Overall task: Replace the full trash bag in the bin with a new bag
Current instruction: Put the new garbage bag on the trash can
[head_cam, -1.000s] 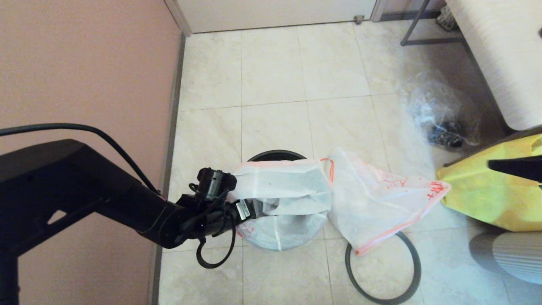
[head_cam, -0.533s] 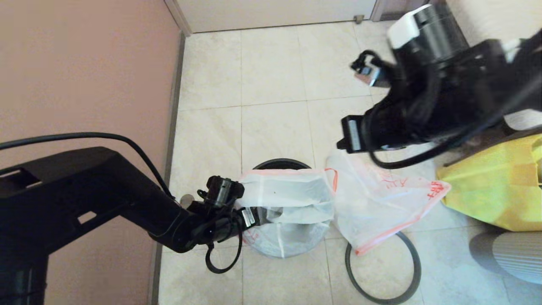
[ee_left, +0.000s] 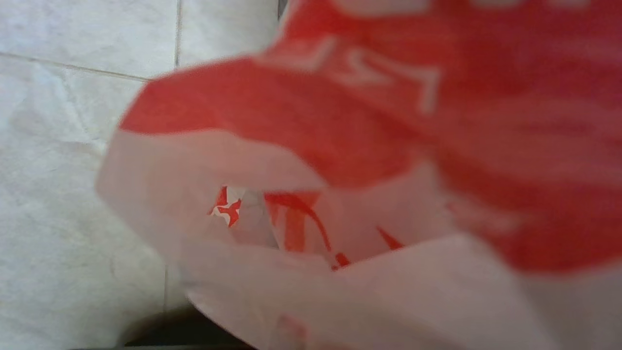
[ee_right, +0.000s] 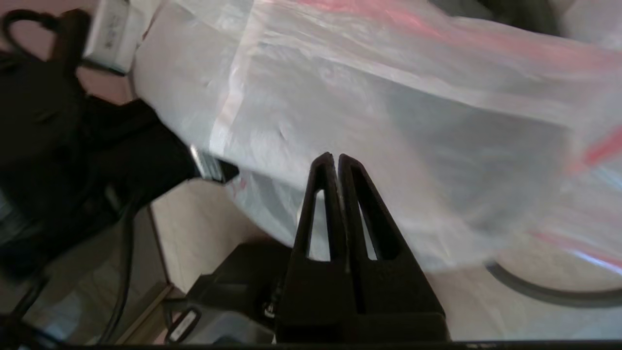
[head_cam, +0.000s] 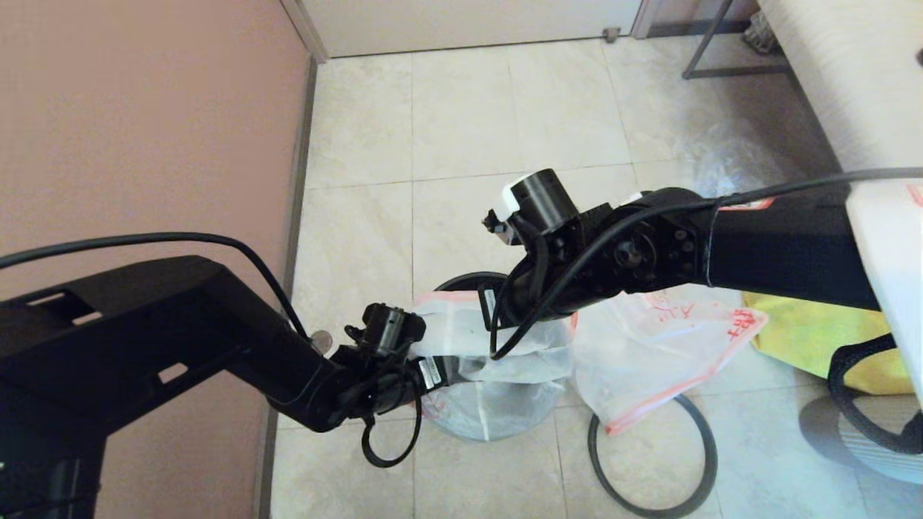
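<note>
**Both arms at the bin, new bag half draped over it**

My head view shows the bin (head_cam: pixel 472 404) on the floor tiles beside the pink wall, its mouth covered by a translucent white bag (head_cam: pixel 497 346) with red print. The left end effector (head_cam: pixel 451 371) sits at the bin's wall-side edge, buried in that film; the left wrist view gives me only red-printed plastic pressed up close, so I cannot tell its fingers' state. The right end effector (ee_right: pixel 335 160) shows clenched, tips together, just at the bag's surface above the bin, gripping nothing I can see. The loose dark hoop (head_cam: pixel 652 461) lies on the floor beside the bin, partly under the bag's trailing end. A yellow bag (head_cam: pixel 815 335) sits farther from the bin
</note>
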Available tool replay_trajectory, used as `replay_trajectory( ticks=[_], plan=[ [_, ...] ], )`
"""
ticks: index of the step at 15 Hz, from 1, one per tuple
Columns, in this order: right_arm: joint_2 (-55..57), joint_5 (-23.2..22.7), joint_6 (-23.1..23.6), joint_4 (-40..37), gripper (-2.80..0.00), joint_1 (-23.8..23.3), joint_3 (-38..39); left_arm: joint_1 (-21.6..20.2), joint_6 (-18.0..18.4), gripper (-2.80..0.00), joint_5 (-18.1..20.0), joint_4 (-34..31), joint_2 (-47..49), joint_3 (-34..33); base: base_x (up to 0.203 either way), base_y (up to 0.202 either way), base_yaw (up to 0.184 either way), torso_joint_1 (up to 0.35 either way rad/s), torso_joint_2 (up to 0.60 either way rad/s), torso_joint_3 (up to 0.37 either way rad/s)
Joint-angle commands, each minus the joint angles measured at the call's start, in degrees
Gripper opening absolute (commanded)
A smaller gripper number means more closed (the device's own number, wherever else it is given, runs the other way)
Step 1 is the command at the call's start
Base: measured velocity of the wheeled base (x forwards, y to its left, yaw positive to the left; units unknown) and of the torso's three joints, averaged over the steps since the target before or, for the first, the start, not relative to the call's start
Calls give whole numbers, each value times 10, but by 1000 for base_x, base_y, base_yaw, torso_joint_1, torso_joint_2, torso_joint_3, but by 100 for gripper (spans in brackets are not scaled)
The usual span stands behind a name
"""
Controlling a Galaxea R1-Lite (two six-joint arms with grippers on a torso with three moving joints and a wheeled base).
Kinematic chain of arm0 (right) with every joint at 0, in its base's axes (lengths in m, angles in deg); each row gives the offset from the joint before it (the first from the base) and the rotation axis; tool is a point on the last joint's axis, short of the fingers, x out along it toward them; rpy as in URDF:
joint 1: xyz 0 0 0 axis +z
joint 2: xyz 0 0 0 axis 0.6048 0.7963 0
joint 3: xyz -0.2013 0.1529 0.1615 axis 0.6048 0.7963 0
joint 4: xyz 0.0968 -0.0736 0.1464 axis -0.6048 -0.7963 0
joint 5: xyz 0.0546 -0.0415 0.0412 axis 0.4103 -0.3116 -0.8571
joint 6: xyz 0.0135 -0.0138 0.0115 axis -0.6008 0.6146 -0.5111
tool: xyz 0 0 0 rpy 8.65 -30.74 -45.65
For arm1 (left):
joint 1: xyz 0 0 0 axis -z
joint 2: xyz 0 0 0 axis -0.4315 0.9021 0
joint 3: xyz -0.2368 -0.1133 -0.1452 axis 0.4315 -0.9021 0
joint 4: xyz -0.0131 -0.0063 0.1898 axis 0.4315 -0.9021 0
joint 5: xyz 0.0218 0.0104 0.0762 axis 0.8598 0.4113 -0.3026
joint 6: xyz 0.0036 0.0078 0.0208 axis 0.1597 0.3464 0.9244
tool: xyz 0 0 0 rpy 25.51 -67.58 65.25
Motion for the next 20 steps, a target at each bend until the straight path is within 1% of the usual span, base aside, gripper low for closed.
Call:
replay_trajectory(
  ticks=[1, 3, 4, 8, 10, 13, 17, 18, 20],
  plan=[
    [13, 0, -1, 7, 0, 1, -1, 3, -2, -280, 0, 0, 6, -1, 0, 0, 0, 0, 0, 0],
    [25, 0, 2, 47, 0, 2, -1, 9, -2, -280, -5, 0, 3, -5, 0, 0, 0, 0, 0, 0],
    [33, 0, 3, 58, 0, 2, -1, 14, -3, -280, -14, 0, 4, -6, 0, 0, 0, 0, 0, 0],
    [50, 3, -4, 73, 0, -6, -1, 19, -2, -280, -16, 0, 5, -6, 0, 0, 0, 0, 0, 0],
    [49, 3, -23, 75, 0, -9, 0, 19, -2, -280, -16, 0, 5, -5, 0, 0, 0, 0, 0, 0],
    [51, 3, -33, 72, 0, -17, 0, 19, -2, -280, -16, 0, 5, -5, 0, 0, 0, 0, 0, 0],
    [58, 3, -79, 70, 0, -27, -1, 19, -2, -280, -17, 0, 4, -5, 0, 0, 0, 0, 0, 0],
    [60, 3, -97, 73, 0, -28, -1, 19, -2, -280, -17, 0, 4, -6, 0, 0, 0, 0, 0, 0],
    [62, 2, -162, 62, 0, -29, 0, 19, -2, -280, -17, 1, 4, -6, 0, 0, 0, 0, 0, 0]
  ],
)
